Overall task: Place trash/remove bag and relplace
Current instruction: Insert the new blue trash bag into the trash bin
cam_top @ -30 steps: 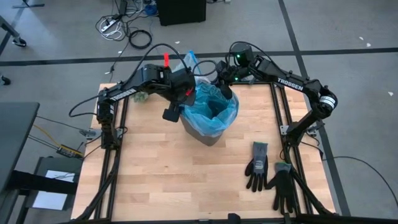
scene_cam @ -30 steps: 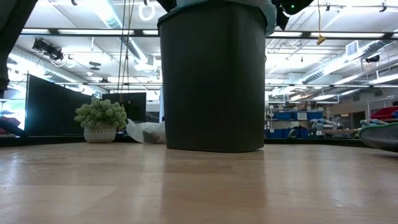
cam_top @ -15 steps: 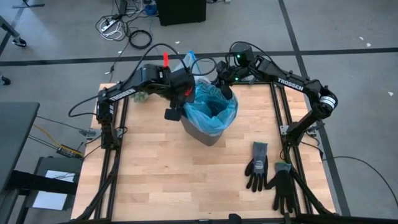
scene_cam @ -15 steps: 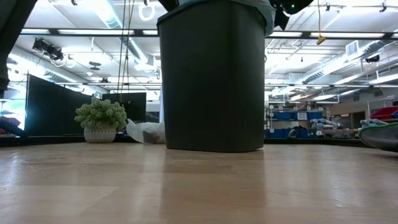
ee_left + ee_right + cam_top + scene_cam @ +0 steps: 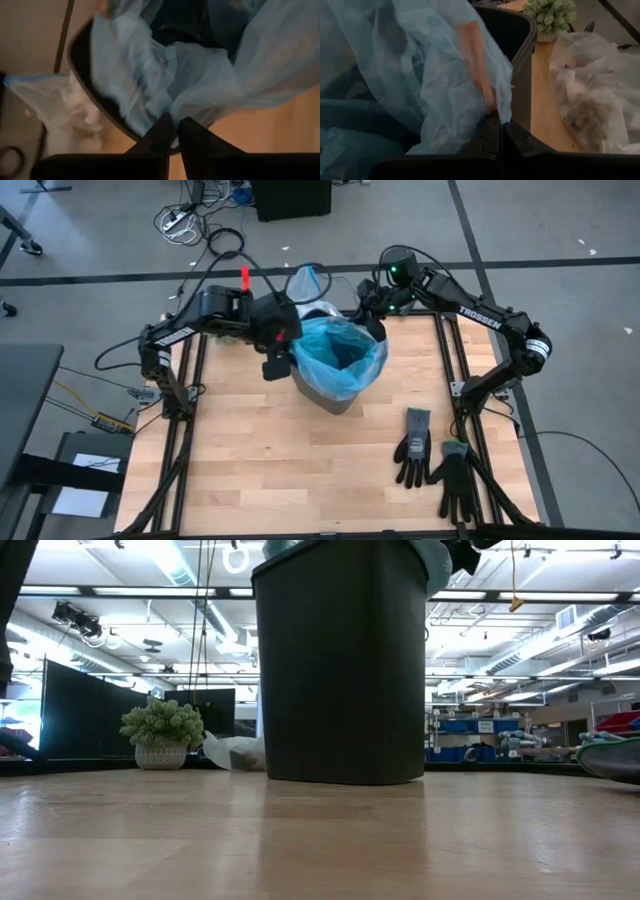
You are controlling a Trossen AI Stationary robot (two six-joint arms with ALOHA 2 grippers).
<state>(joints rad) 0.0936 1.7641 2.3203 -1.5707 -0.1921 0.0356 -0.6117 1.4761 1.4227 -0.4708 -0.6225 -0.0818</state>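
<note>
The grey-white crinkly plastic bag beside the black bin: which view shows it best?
Right wrist view: the grey-white crinkly plastic bag fills its side, brownish contents visible. High view shows it behind the black bin; low view a sliver; left wrist a blurred patch.

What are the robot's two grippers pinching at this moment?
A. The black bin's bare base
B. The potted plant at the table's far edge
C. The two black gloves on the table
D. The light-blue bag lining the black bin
D: the left gripper and the right gripper are each shut on the light-blue bag at the rim of the black bin, on opposite sides.
</note>
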